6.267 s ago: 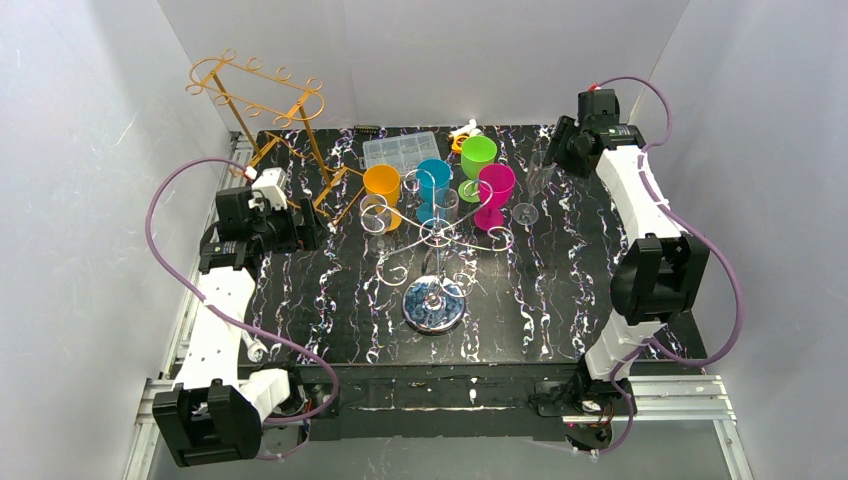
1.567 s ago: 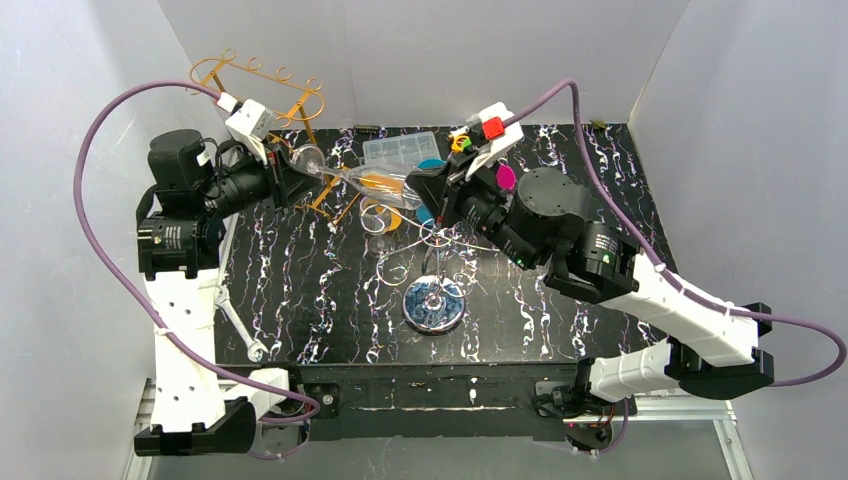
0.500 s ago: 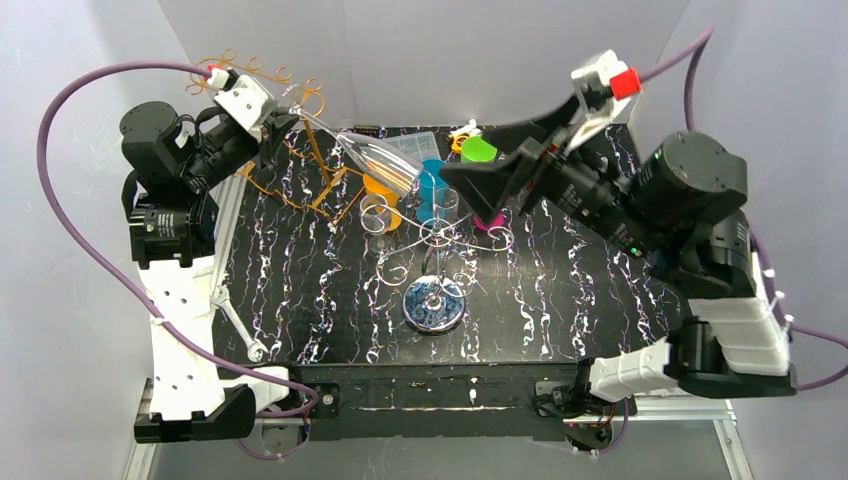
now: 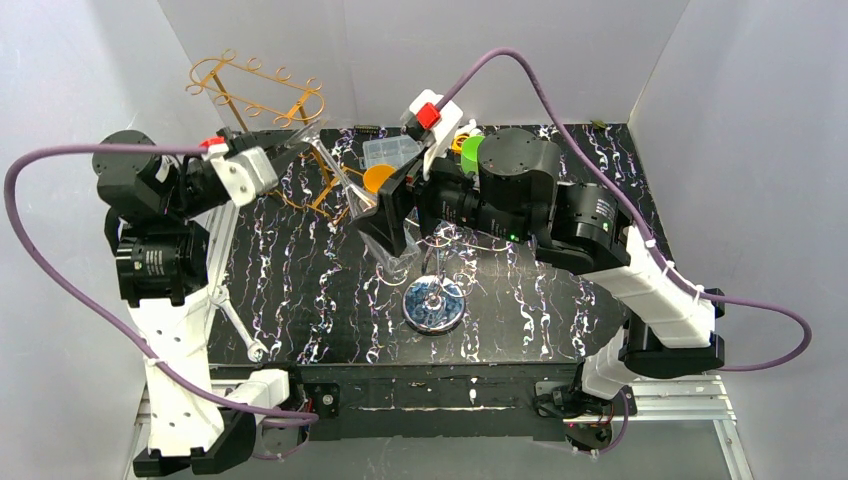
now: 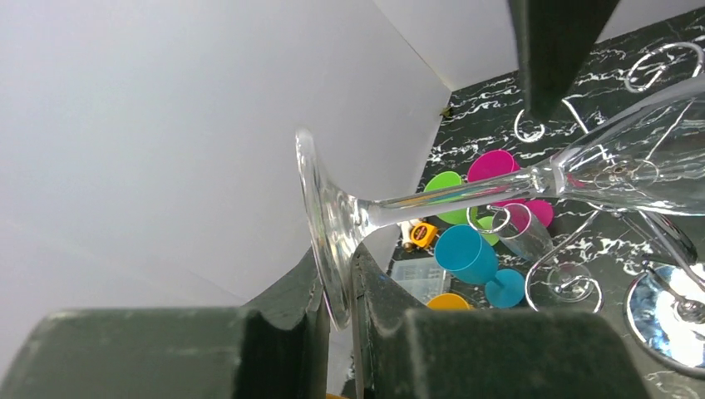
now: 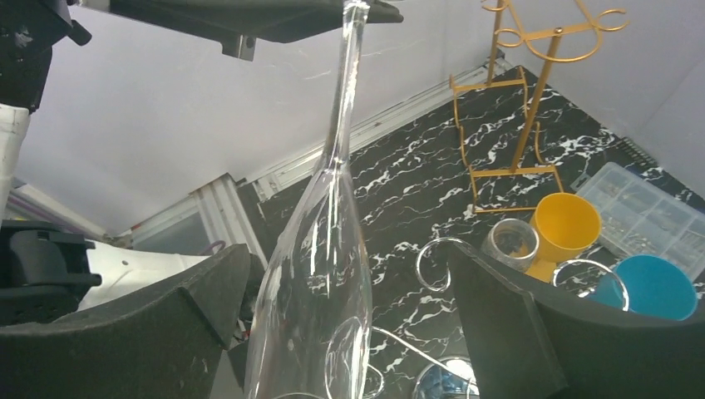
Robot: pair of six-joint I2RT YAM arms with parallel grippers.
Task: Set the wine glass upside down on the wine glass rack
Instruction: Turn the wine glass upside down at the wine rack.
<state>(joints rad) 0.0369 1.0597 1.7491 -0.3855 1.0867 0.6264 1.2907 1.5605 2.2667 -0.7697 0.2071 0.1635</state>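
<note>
The wine glass (image 4: 340,185) is a clear, tall flute held in the air, slanting down from back left toward the table's middle. My left gripper (image 4: 290,140) is shut on its round foot (image 5: 320,216), and the stem (image 5: 449,198) runs away from the fingers (image 5: 382,291). My right gripper (image 4: 395,235) is open, with the bowl (image 6: 320,274) standing between its wide-spread fingers (image 6: 125,332). I cannot tell whether either finger touches the bowl. The silver wire wine glass rack (image 4: 433,303) with a mirrored round base stands just below and to the right of the bowl.
A gold wire rack (image 4: 260,95) stands at the back left. Behind the arms are an orange goblet (image 4: 378,178), a green goblet (image 4: 472,152) and a clear plastic box (image 4: 392,150). A wrench (image 4: 238,330) lies near the left arm. White walls close three sides.
My right arm has swung in from the right, and its open fingers now flank the bowl. The left gripper has risen and the glass tips more steeply toward the silver rack.
</note>
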